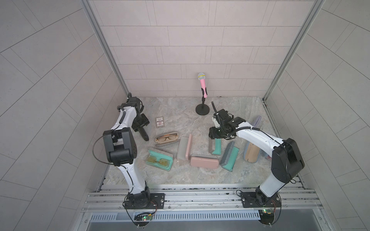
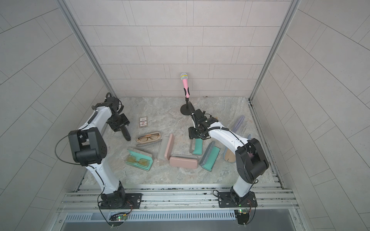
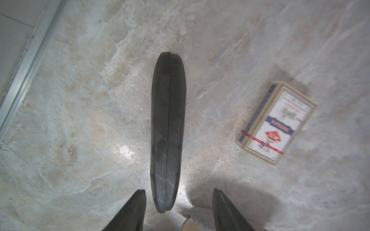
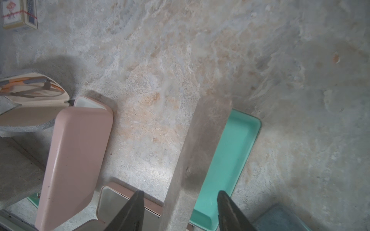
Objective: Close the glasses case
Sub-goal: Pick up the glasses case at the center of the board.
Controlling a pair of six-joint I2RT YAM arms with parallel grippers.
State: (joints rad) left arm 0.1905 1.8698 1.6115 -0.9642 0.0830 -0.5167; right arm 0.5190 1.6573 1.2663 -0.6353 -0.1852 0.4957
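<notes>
On the marbled table (image 1: pixel 180 108), the open case (image 1: pixel 217 147) lay below the right gripper (image 4: pixel 179 192), its long axis running straight ahead of it. Its felt-grey lid (image 4: pixel 200 144) stood raised between the spread, empty jaws, with the smooth teal tray (image 4: pixel 232 152) alongside. The left gripper (image 3: pixel 179 190), likewise spread and empty, straddled a shut black case (image 3: pixel 168 130).

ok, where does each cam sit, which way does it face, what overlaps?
Top views: stereo head high above the base rail, looking down at the table; left arm and right arm show whole.
Left wrist: on the left arm, looks down past the open left gripper at the black case; only fingertips show.
Right wrist: on the right arm, looks down past the open right gripper at the teal case; only fingertips show.
Shared: the card box appears in every view.
</notes>
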